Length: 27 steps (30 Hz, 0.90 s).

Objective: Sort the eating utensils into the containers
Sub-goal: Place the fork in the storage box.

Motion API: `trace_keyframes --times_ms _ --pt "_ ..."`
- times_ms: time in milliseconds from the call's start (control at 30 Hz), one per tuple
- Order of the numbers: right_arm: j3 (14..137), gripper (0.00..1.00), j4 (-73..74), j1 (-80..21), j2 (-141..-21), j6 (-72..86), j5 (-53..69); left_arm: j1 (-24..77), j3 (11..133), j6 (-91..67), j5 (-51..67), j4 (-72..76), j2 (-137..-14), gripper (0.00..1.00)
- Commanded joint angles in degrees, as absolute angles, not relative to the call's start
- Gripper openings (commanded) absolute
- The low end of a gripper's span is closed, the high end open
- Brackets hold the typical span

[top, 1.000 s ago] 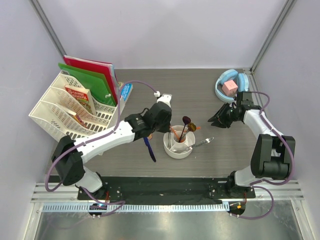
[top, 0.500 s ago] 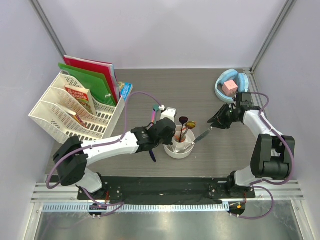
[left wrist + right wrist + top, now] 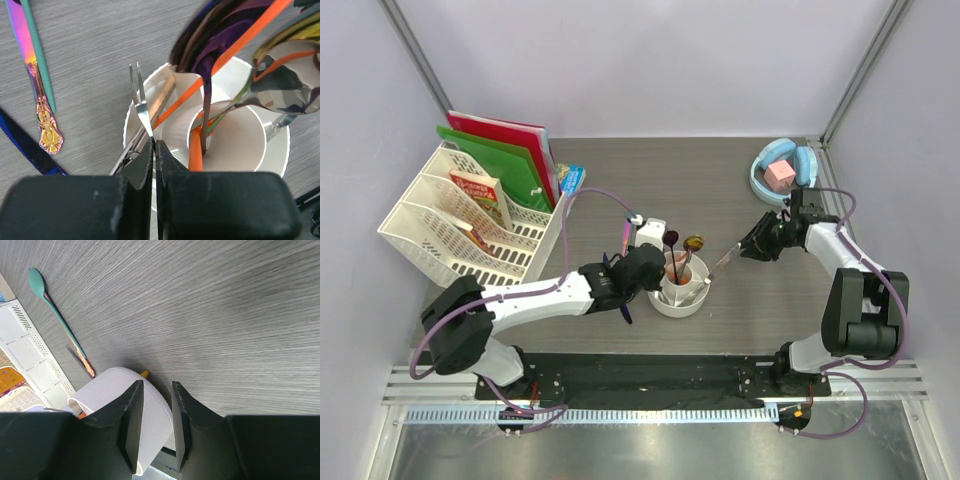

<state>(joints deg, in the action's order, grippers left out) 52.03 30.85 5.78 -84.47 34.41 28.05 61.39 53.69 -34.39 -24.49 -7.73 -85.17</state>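
My left gripper [image 3: 154,145]: clenched on a silver fork [image 3: 140,100] at the cup [image 3: 280,155]'s left rim.
My right gripper [image 3: 157,384]: part open and empty, right of the cup.

Blue knife [image 3: 25,150] runs off the left edge.
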Motion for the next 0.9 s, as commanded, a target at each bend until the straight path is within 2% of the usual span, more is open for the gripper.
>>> trace_keyframes --times_ms 0,133,200,233,300,367,433,467,533,633,867 --pt "50.89 0.34 27.78 4.84 -82.18 34.19 30.58 61.61 51.33 -32.87 -28.12 -4.75 -84.29 0.00" --pt "48.35 0.33 26.11 3.96 -80.86 35.85 32.34 61.61 51.33 -32.09 -28.04 -4.48 -83.32 0.00" --pt "46.41 0.32 25.49 3.61 -79.55 36.38 33.04 61.61 51.76 -31.55 -28.47 -4.83 -82.97 0.07" --pt "45.62 0.32 25.31 3.52 -79.11 37.00 33.39 61.70 51.85 -31.38 -28.74 -5.18 -82.71 0.14" --pt "43.69 0.31 24.96 2.55 -78.14 37.61 33.92 61.61 52.03 -30.85 -29.00 -5.71 -82.44 0.17" --pt "42.63 0.32 25.13 1.76 -76.47 37.70 34.19 61.61 52.12 -30.59 -29.09 -6.41 -81.92 0.15" --pt "42.28 0.31 25.40 1.32 -75.42 37.88 34.28 61.61 51.86 -30.59 -29.18 -6.59 -81.56 0.04" --pt "42.10 0.31 25.57 0.97 -75.15 37.88 34.28 61.61 51.77 -30.50 -29.01 -6.50 -81.56 0.02" --pt "41.84 0.31 25.66 0.88 -74.71 37.97 34.28 61.61 51.77 -30.32 -28.65 -6.50 -81.56 0.02" --pt "41.57 0.31 25.75 0.88 -74.18 37.97 33.84 61.61 52.03 -30.15 -28.48 -6.94 -81.12 0.15" --pt "41.92 0.31 24.61 0.88 -73.65 38.76 33.05 61.52 54.05 -28.74 -32.51 -9.58 -75.68 0.31"
